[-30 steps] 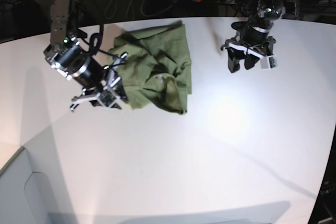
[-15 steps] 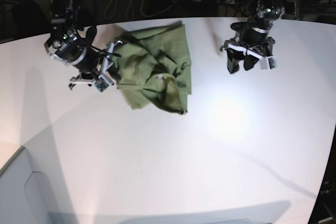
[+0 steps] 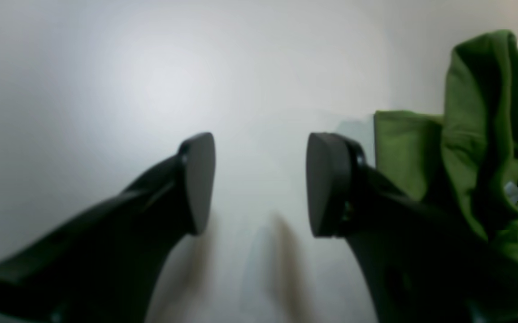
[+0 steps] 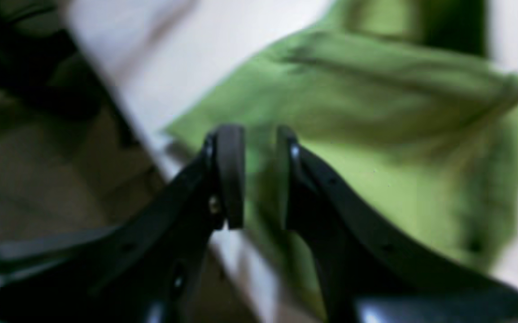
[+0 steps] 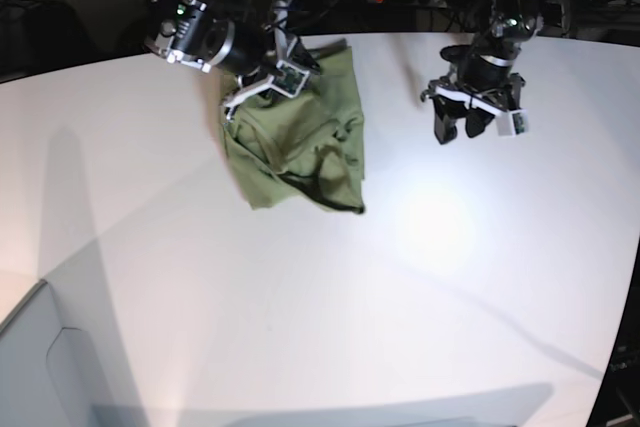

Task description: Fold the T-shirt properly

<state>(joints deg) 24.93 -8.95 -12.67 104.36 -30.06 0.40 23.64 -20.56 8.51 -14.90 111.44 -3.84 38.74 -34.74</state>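
Left wrist view: left gripper hangs over bare table, jaws about half open w/ nothing between — parked, prob. waiting its turn. T-shirt bunched at frame's right, a pale tag showing in the folds.

Right wrist view: blurry. Right gripper has jaws nearly together, narrow gap, green cloth right behind them — can't tell if a layer is pinched or just behind. Table edge runs under the fingers, so it's working near the far edge.

Base view: T-shirt lies crumpled by the table's far edge, left of middle, not flat. Right gripper sits at the cloth's far-left corner, well above it — likely after a corner to spread it. Left gripper well apart, near far-right part of table, clear of the cloth.
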